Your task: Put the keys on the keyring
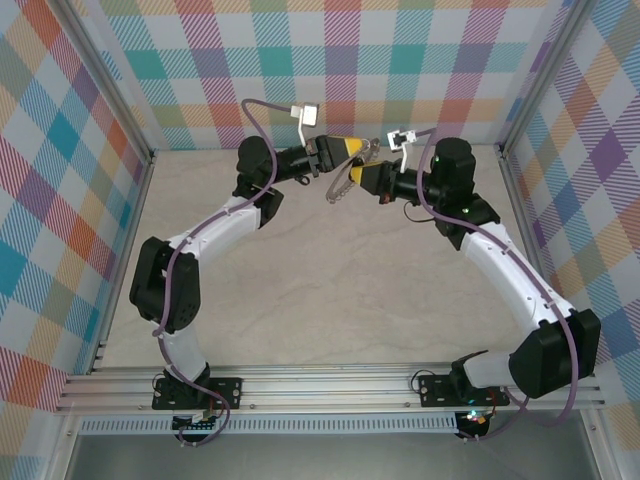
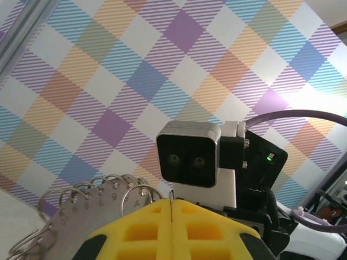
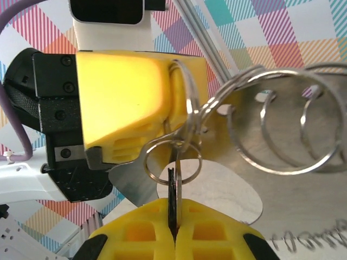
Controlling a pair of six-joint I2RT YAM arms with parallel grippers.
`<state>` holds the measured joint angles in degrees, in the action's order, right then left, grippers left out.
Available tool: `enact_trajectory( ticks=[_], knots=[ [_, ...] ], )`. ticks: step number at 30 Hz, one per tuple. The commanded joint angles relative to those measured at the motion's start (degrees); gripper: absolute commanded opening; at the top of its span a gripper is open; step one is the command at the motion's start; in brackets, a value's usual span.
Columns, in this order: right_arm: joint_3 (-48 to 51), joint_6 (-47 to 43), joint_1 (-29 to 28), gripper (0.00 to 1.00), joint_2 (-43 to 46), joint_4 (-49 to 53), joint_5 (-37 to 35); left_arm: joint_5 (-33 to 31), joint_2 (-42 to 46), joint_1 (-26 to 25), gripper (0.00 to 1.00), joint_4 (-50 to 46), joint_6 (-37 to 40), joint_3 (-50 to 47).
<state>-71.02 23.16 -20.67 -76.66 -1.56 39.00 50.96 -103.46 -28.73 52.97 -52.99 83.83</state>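
The worktop (image 1: pixel 320 300) is a pale marbled surface, enclosed by checked panels. The left arm (image 1: pixel 200 240) and the right arm (image 1: pixel 510 270) reach from the near edge and meet over the far middle of the worktop, tips almost touching.

The left gripper (image 1: pixel 360 150) points toward the right side. Its yellow jaws are pressed together with no gap showing in its own wrist view. The right wrist view shows one wire loop of the keyring pinched in their seam.

The right gripper (image 3: pixel 173 211) faces it from just beside. Its jaws are likewise closed, clamped on the key.

The keyring (image 2: pixel 76 222) is held off the worktop between the two arms, hanging from the left jaws. It shows as a thin grey metal plate (stamped digits run along its edge) with wire loops threaded all around its rim.

The key (image 3: pixel 172 189) is seen edge-on as a thin dark sliver standing up out of the right jaws. Its upper end lies within one small loop of the keyring; whether it is actually threaded on the wire cannot be told.
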Motion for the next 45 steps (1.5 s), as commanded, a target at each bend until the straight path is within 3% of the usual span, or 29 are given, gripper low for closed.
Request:
enact_trajectory(
  ticks=[1, 15, 45],
  knots=[
    [-2.5, -3.7, -0.3, 0.00, 1.3, 5.1, -0.1, -1.1, 3.6, 0.0, 0.00, 0.9, 3.1, -0.2],
    [-9.9, -14.2, 1.5, 0.00, 1.2, 24.3, -1.7, -1.1, 6.8, 0.1, 0.00, -8.9, 13.5, -1.8],
    [-23.0, -24.6, 3.5, 0.00, -5.1, 39.4, -5.1, 2.3, 9.2, 0.1, 0.00, -18.4, 22.7, -1.8]
  ],
)
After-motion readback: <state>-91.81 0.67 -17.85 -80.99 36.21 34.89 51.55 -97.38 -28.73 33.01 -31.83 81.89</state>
